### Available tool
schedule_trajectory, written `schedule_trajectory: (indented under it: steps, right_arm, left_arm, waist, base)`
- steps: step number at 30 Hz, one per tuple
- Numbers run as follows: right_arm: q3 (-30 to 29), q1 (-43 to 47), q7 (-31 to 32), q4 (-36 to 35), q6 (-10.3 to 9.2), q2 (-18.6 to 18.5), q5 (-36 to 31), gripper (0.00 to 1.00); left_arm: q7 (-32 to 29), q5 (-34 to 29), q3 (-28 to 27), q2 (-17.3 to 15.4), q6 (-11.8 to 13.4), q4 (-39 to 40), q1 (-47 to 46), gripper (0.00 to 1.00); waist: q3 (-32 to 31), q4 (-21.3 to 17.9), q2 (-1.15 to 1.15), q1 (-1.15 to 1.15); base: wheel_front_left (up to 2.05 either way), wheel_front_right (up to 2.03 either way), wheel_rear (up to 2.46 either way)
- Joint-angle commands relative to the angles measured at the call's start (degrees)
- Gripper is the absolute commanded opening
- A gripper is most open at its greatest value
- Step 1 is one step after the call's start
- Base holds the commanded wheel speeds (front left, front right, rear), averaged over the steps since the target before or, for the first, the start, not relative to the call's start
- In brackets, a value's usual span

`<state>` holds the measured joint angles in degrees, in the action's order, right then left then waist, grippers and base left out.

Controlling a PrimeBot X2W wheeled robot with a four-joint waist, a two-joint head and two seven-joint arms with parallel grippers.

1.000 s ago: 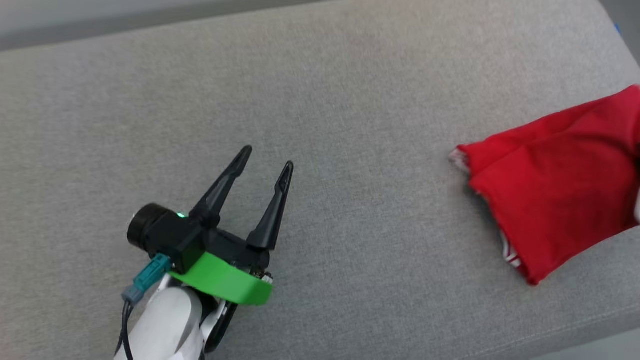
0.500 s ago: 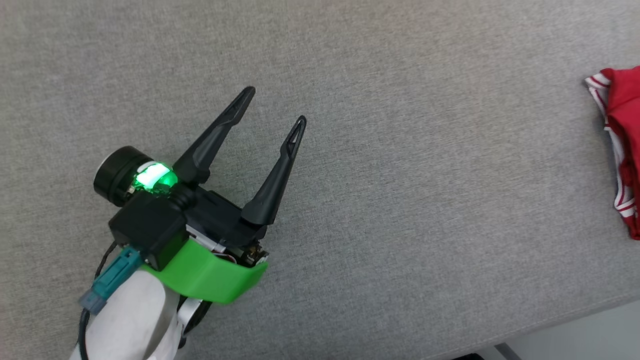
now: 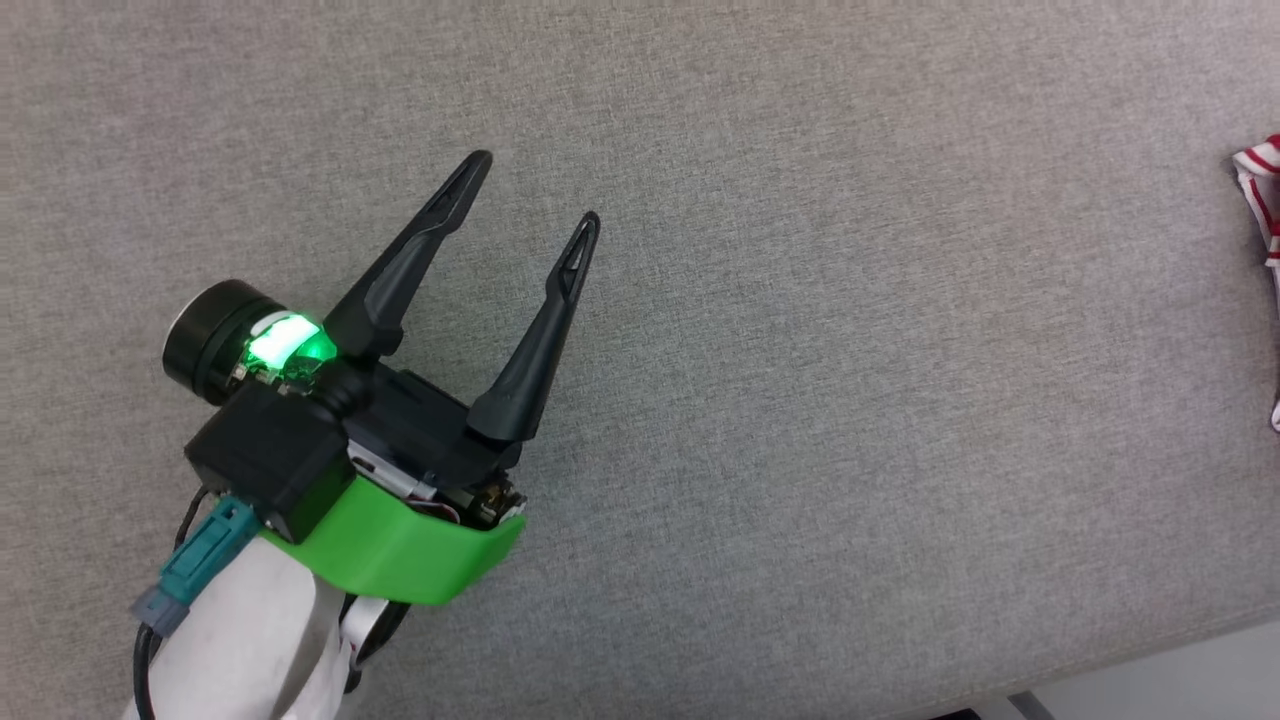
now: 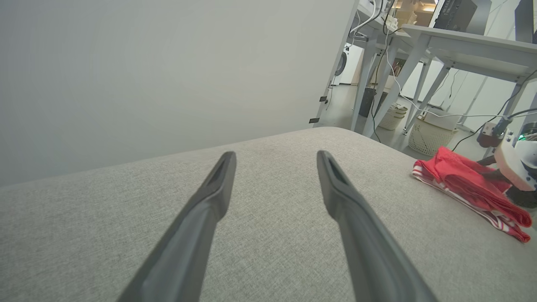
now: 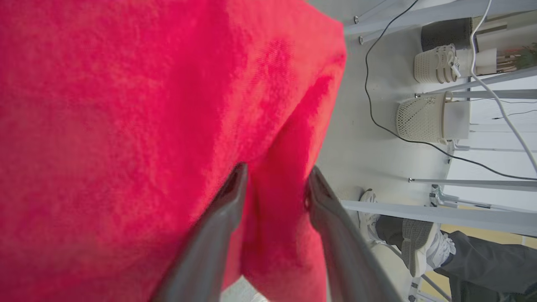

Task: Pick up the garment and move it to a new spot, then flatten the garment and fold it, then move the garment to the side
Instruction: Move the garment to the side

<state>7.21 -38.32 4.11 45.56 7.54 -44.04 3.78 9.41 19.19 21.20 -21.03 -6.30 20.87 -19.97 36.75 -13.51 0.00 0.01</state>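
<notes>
A big grey cloth cushion [image 3: 800,400] is under everything, with a plain pale wall [image 4: 147,63] behind it. Past the far end of the cushion stand pale tables [image 4: 461,42], white baskets [image 4: 432,136] and some hanging wires. The left gripper [image 3: 535,188] is above the bare grey cushion, with a green light glowing on its black body. Its two dark fingers are wide apart and nothing is between them. The garment [image 3: 1262,190] is far off to the robot's right, at the very edge of the head view, where a bit of its red and white striped trim pokes in. From the left wrist it is a red folded garment [image 4: 465,184] lying on the cushion near its end. The right gripper [image 5: 277,169] is right up against the red cloth [image 5: 126,105]. Its fingers are a little apart, and a fold of the cloth sits between them. I cannot tell if they are squeezing it. A person's foot in a pale shoe [image 5: 415,247] is on the floor nearby.
</notes>
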Motion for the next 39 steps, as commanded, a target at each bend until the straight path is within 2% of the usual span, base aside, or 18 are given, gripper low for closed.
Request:
schedule_trajectory:
  steps: [1,9,14,17,21,25,29,33,39]
  right_arm:
    - [0.10,-0.83,-0.15,-0.05,-0.05,0.27,-0.14,1.00]
    - [-0.75,0.42,-3.52,-5.60,-0.05,-0.60,-1.23,1.00]
    - [-2.88,3.98,-6.05,-15.05,-0.05,2.98,1.33,1.00]
    - [-4.79,6.92,-7.67,-20.89,-0.05,6.26,3.92,1.00]
    - [-9.19,13.32,-8.81,-30.33,-0.05,13.11,7.77,1.00]
    - [-12.70,20.35,-9.18,-38.74,-0.05,19.76,9.24,1.00]
    - [-13.52,26.98,-9.70,-44.82,-0.05,25.51,8.90,1.00]
    - [-13.86,31.59,-10.88,-47.54,-0.05,30.58,8.85,1.00]
    - [-13.25,35.59,-13.95,-46.23,-0.05,35.42,7.74,1.00]
  left_arm:
    - [0.58,0.28,-0.05,0.40,0.41,-0.82,0.55,1.00]
    - [3.56,2.19,-0.53,2.17,1.25,-8.52,3.88,1.00]
    - [5.04,4.10,-2.30,3.91,1.87,-14.72,7.28,1.00]
    - [5.33,4.66,-3.04,4.90,2.05,-17.07,8.82,1.00]
    - [5.52,4.91,-4.50,6.45,2.98,-19.86,11.20,1.00]
    - [5.56,4.55,-6.19,7.93,3.43,-20.90,13.42,1.00]
    - [5.57,3.36,-7.81,9.21,3.14,-21.69,15.69,1.00]
    - [5.58,2.52,-9.34,10.65,2.35,-22.92,17.78,1.00]
    - [5.58,0.24,-11.70,12.97,1.03,-23.47,19.74,1.00]
  waist:
    - [-2.01,0.65,0.00,-0.01]
    - [-10.85,2.77,0.00,-0.01]
    - [-18.79,4.93,0.00,-0.01]
    - [-22.18,6.15,0.00,-0.01]
    - [-26.44,8.07,0.00,-0.01]
    - [-29.20,9.61,0.00,-0.01]
    - [-31.13,11.05,0.00,-0.01]
    - [-32.56,12.12,0.00,-0.01]
    - [-33.35,13.38,0.00,-0.01]
  base:
    - [0.00,0.00,0.00]
    - [0.00,0.00,0.00]
    - [0.00,0.00,0.00]
    - [0.00,0.00,0.00]
    - [0.00,0.00,0.00]
    - [0.00,0.00,0.00]
    - [0.00,0.00,0.00]
    - [0.00,0.00,0.00]
    - [0.00,0.00,0.00]
